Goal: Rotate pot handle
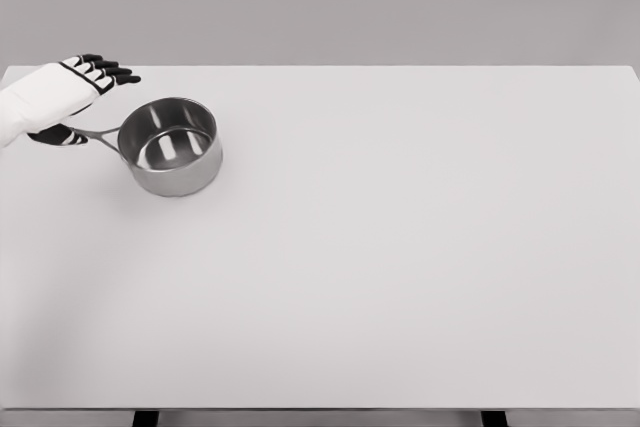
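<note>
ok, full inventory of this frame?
pot: 1, steel, empty, upright, far left of table
handle: 1, steel, points left from pot, end under left hand
table: 1, white, fills the view
table legs: 2, black, bottom edge
left hand: 1, white with black fingers, over the handle's end, fingers extended, thumb below; a grip is not clear
right hand: not in view

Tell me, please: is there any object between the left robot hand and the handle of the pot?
No, nothing visible stands between them. The left robot hand is already at the handle of the pot, at the table's far left. Fingers extend above the handle, the thumb shows below it. Whether they grip it cannot be told.
</note>
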You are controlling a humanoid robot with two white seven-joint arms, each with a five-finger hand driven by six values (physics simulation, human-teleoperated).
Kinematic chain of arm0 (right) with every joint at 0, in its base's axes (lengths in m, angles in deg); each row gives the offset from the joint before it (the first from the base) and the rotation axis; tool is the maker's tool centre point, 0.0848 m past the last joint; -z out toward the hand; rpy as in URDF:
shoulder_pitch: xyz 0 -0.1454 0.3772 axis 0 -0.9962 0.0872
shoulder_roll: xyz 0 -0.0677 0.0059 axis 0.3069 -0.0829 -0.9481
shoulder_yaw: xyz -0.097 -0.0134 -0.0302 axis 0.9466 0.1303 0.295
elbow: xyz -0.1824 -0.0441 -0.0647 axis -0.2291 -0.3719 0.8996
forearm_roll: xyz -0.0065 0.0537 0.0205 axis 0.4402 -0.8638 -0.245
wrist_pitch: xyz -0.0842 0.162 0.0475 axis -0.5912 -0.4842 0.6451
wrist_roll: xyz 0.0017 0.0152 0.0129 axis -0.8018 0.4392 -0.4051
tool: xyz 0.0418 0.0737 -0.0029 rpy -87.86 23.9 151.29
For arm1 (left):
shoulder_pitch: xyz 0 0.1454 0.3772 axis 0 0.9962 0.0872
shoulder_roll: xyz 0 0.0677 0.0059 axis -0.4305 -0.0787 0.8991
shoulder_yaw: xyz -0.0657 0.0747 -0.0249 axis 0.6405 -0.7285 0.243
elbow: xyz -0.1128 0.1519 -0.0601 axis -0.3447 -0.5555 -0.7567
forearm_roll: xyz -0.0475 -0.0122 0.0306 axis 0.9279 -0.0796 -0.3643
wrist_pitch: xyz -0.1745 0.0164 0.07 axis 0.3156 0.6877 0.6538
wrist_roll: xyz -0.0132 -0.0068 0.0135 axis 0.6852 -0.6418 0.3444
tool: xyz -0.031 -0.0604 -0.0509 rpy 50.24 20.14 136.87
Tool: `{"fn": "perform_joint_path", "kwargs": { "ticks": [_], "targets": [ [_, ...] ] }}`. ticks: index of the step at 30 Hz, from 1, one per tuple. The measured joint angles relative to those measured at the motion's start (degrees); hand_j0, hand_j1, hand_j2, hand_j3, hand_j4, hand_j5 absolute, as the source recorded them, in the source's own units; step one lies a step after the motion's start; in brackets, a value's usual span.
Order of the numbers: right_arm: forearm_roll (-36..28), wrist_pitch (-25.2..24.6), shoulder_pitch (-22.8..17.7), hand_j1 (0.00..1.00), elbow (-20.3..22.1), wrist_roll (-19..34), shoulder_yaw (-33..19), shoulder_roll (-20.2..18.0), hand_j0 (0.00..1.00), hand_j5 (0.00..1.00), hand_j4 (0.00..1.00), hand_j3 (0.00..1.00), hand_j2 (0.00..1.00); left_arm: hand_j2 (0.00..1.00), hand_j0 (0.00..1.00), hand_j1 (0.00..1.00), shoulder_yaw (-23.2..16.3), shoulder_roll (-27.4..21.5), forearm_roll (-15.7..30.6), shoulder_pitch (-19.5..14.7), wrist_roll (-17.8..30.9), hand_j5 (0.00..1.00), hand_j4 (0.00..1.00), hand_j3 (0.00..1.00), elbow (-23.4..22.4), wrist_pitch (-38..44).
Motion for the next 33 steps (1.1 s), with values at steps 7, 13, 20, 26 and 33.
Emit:
{"fn": "perform_joint_path", "kwargs": {
  "ticks": [7, 13, 20, 26, 33],
  "targets": [
    [0.00, 0.00, 0.00, 1.00, 0.00, 0.00, 0.00, 0.00, 1.00, 1.00, 1.00, 1.00, 1.00, 1.00, 1.00, 1.00, -0.16, 0.35, -0.71, -0.18, 0.00, 1.00, 1.00, 1.00, -0.02, 0.00],
    [0.00, 0.00, 0.00, 1.00, 0.00, 0.00, 0.00, 0.00, 1.00, 1.00, 1.00, 1.00, 1.00, 1.00, 1.00, 1.00, -0.18, 0.04, -0.41, 0.26, 0.07, 1.00, 1.00, 1.00, 0.45, -0.01],
    [0.00, 0.00, 0.00, 1.00, 0.00, 0.00, 0.00, 0.00, 1.00, 1.00, 1.00, 1.00, 1.00, 1.00, 1.00, 1.00, -0.13, -2.39, 1.76, 3.07, 0.23, 1.00, 1.00, 1.00, 7.30, -0.01],
    [0.00, 0.00, 0.09, 1.00, 0.00, 0.00, 0.00, 0.00, 1.00, 1.00, 1.00, 1.00, 1.00, 1.00, 1.00, 1.00, 0.11, -11.21, 11.50, 8.78, 0.41, 1.00, 1.00, 1.00, 20.28, -0.01],
    [0.00, 0.00, 0.09, 1.00, 0.00, 0.00, 0.00, 0.00, 1.00, 1.00, 1.00, 1.00, 1.00, 1.00, 1.00, 1.00, -1.64, -14.92, 16.20, 13.18, 0.77, 1.00, 1.00, 1.00, 28.55, 0.00]
  ]
}}
